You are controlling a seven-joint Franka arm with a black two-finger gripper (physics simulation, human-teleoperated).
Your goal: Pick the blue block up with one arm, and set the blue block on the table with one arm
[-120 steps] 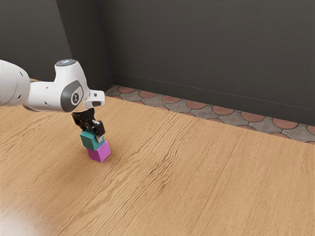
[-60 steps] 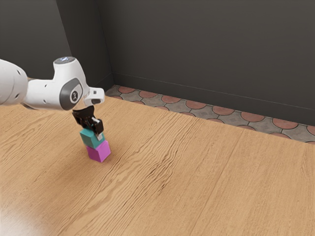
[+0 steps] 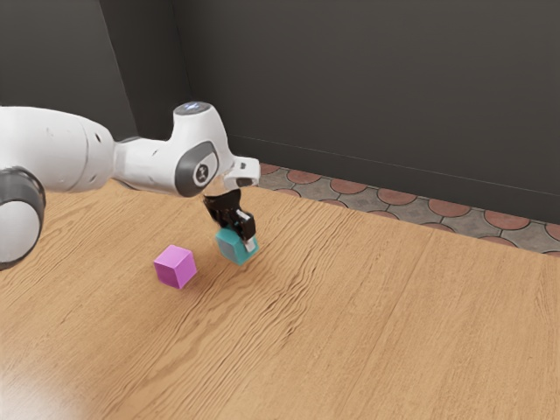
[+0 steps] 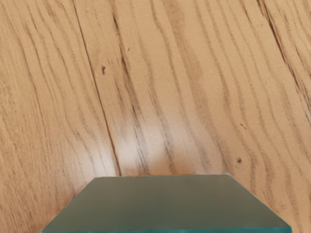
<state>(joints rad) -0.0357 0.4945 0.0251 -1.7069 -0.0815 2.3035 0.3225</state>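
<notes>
One block (image 3: 231, 248) is sitting in your gripper (image 3: 237, 237); the other block (image 3: 175, 267) is resting on the table (image 3: 367, 324), toward the exterior view's left.

So the blue block (image 3: 229, 248) is honestly more of a teal, and in the wrist view one face goes a murky grey-green with a brighter teal edge. The other block (image 3: 175, 266) is straight-up pinky purple, darker on its shaded side. Table (image 3: 394, 332) is warm tan wood with wavy brown grain and dark streaks. Wall (image 3: 367, 87) is charcoal, floor (image 3: 398, 198) has rounded brick-red shapes on grey. Arm (image 3: 147, 165) is white with dark grey patches, gripper (image 3: 238, 241) mostly black.
</notes>
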